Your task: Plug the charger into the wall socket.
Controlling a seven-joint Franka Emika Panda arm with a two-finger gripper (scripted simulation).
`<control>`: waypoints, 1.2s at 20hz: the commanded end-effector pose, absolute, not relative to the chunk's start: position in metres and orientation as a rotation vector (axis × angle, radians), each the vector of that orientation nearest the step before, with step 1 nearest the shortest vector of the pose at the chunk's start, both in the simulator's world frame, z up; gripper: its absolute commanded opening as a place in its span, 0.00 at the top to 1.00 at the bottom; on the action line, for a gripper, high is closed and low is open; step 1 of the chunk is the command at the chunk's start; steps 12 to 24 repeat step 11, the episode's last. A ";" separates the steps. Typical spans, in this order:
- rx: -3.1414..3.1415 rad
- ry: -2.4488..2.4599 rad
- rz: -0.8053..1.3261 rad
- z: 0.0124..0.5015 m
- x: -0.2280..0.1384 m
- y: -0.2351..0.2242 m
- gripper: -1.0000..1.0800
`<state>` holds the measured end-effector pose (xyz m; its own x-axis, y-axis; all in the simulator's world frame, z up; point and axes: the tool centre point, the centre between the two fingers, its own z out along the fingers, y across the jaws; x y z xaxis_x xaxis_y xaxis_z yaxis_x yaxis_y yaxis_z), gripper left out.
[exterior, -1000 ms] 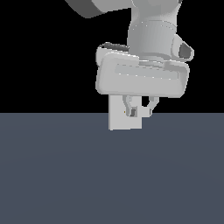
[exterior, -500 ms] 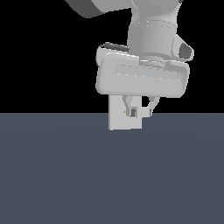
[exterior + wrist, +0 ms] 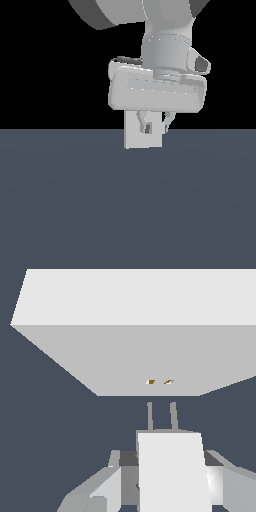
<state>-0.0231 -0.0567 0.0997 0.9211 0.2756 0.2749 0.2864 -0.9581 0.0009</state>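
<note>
The fingers (image 3: pixel 169 481) squeeze the charger (image 3: pixel 170 466). Its 2 prongs (image 3: pixel 161 416) could miss the wall socket (image 3: pixel 150 351) holes and bump.

Matt white charger (image 3: pixel 170 471), socket (image 3: pixel 135 351)

Arm reaching down from above, wrist vertical, pincer (image 3: pixel 156 123) pointing down, fingers (image 3: pixel 146 125) narrowly spaced
</note>
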 end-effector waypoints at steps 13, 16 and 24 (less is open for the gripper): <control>-3.039 -0.445 -0.427 0.100 0.005 -0.048 1.00; -3.039 -0.445 -0.427 0.100 0.005 -0.048 1.00; -3.039 -0.445 -0.427 0.100 0.005 -0.048 1.00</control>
